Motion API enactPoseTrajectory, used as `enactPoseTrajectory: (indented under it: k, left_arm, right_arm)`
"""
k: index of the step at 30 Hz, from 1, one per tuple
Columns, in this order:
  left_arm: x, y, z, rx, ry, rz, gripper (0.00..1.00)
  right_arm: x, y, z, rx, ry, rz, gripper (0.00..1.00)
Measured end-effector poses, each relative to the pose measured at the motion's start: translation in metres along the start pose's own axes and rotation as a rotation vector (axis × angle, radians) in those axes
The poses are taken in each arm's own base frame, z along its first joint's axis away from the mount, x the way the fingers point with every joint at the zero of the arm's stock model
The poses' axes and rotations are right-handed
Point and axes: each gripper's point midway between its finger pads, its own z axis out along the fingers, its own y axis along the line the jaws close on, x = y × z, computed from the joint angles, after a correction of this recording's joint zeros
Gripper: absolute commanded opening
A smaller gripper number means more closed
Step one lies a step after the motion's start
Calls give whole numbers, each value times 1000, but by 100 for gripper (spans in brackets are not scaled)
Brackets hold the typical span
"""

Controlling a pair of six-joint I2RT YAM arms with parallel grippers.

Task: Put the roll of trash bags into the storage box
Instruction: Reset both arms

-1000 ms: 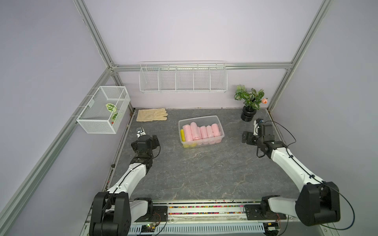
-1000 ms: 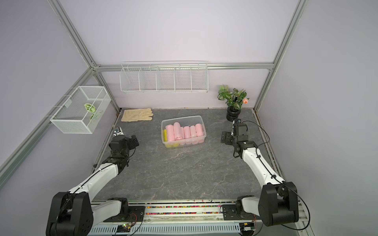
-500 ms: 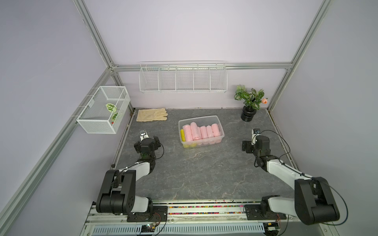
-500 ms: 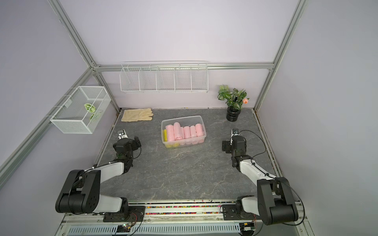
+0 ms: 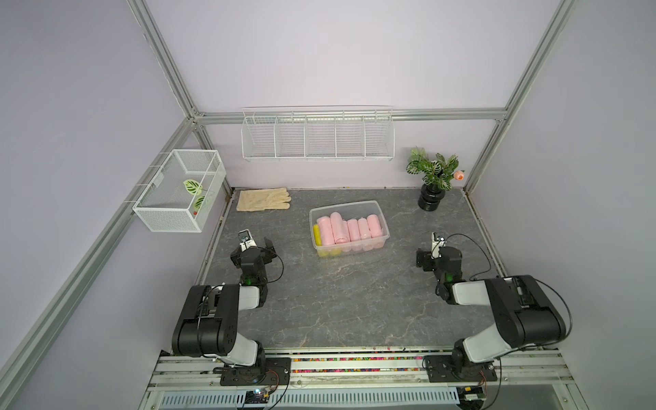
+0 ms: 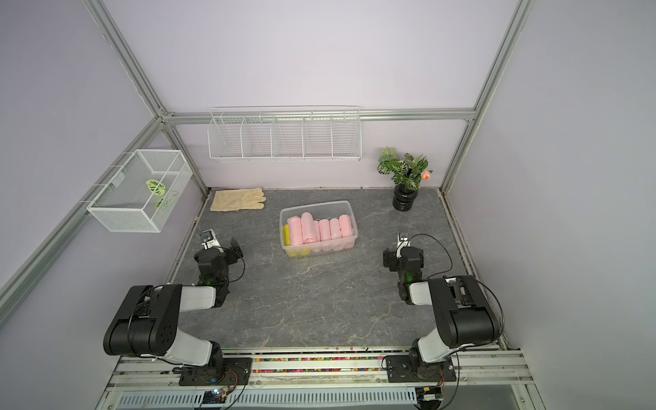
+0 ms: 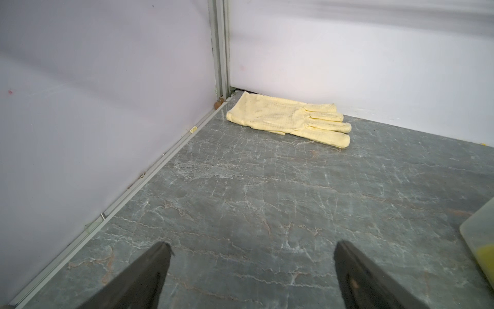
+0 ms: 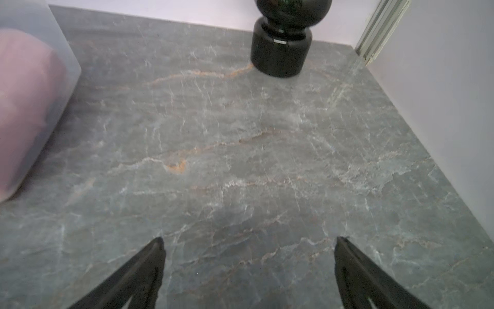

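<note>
box (image 5: pixel 355 209) seen at centre, packed with rolls (image 5: pixel 349 230) | glove (image 5: pixel 263 200) laid upper left, plant (image 5: pixel 433 174) set upper right | left end effector (image 7: pixel 251 248) and right end effector (image 8: pixel 248 243) opened wide, placed well apart either side of box

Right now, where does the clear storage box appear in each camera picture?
In a top view: storage box mid-table, between glove and vase.
In a top view: the same place.
Left wrist view: only one corner at the picture's edge, yellow inside.
Right wrist view: one blurred end at the edge, pink inside.
Shared landmark: the grey table.
</note>
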Motion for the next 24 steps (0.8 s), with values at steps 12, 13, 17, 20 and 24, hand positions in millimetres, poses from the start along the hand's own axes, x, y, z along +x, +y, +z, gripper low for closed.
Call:
enactPoseTrajectory:
  k: [12,13,17,20,24]
  left_arm:
    - [-3,0,0,1,-13,-5,100]
    - [-3,0,0,1,-13,-5,100]
    - [-3,0,0,1,-13,-5,100]
    - [-3,0,0,1,-13,-5,100]
    - [-3,0,0,1,-13,-5,100]
  right_arm:
    - [-11,-4,1,20,-36,8,99]
    - [-11,-4,1,20,-36,8,99]
    - [-12,-4,1,22,-38,8,99]
    - [-12,-4,1,22,-38,8,99]
    - [-12,-4,1,22,-37,8,99]
